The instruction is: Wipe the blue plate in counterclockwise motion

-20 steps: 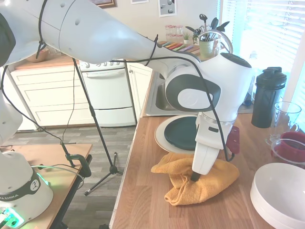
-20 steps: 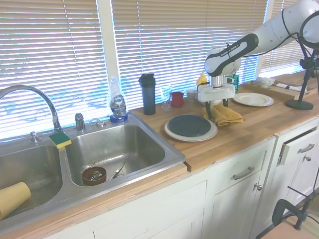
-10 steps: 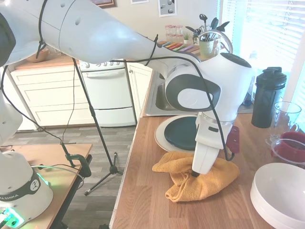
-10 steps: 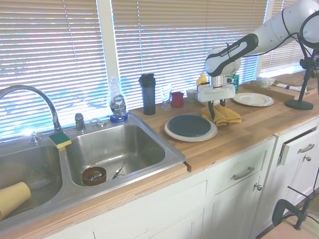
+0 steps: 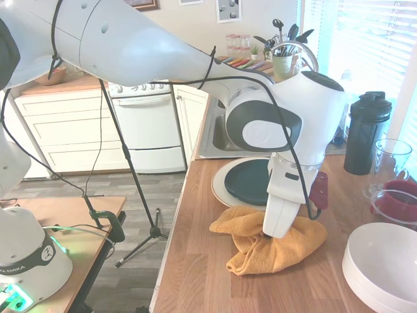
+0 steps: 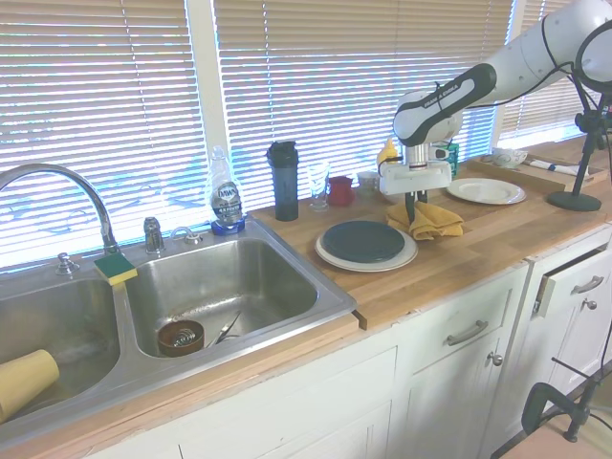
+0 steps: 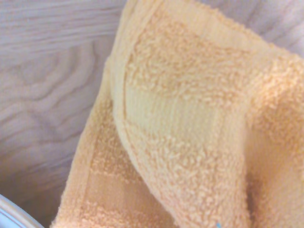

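Second exterior view shows "Dawn" on the dish-soap bottle (image 6: 226,203).

Daylight pours through the window blinds (image 6: 316,86), blowing out white toward two o'clock in my first exterior view. The wooden desk (image 5: 195,274) is evenly bright with soft shadows. Up close at my wrist, the orange towel (image 7: 190,133) looks washed-out and soft.

Towel (image 5: 273,244) beside stacked plate (image 5: 246,181)
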You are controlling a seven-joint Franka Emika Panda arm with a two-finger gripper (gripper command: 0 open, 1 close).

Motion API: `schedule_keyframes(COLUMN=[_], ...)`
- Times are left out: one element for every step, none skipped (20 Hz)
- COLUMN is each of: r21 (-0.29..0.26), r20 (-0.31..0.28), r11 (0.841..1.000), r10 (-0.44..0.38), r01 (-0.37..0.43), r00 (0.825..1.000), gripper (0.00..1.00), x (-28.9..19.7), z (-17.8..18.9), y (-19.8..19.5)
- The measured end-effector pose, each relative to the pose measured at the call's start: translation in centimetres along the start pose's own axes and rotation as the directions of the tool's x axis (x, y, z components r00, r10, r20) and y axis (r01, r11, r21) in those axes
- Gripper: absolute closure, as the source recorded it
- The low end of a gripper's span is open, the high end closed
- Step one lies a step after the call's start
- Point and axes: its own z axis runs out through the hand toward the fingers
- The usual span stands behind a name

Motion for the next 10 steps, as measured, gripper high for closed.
schedule_keyframes(r21=[0.003,0.006,0.010,0.014,0.018,0.020,0.023,0.026,0.030,0.037], r20=[-0.001,-0.002,-0.004,-0.005,-0.007,-0.008,-0.008,-0.009,-0.011,-0.014], r11=[1.000,1.000,1.000,1.000,1.000,1.000,1.000,1.000,0.999,0.999], r10=[0.000,-0.001,-0.002,-0.003,-0.004,-0.006,-0.008,-0.010,-0.013,-0.016], r01=[0.000,0.001,0.002,0.003,0.004,0.006,0.008,0.011,0.014,0.017], r00=[1.000,1.000,1.000,1.000,1.000,1.000,1.000,1.000,1.000,1.000], gripper=[1.00,1.00,1.00,1.00,1.00,1.00,1.00,1.00,1.00,1.00], x=[0.0,0.1,0.1,0.1,0.1,0.0,-0.1,-0.2,-0.4,-0.6], z=[-0.2,-0.4,-0.7,-1.1,-1.5,-2.1,-2.7,-3.4,-4.1,-5.0], y=[0.0,0.1,0.2,0.3,0.5,0.6,0.9,1.1,1.4,1.6])
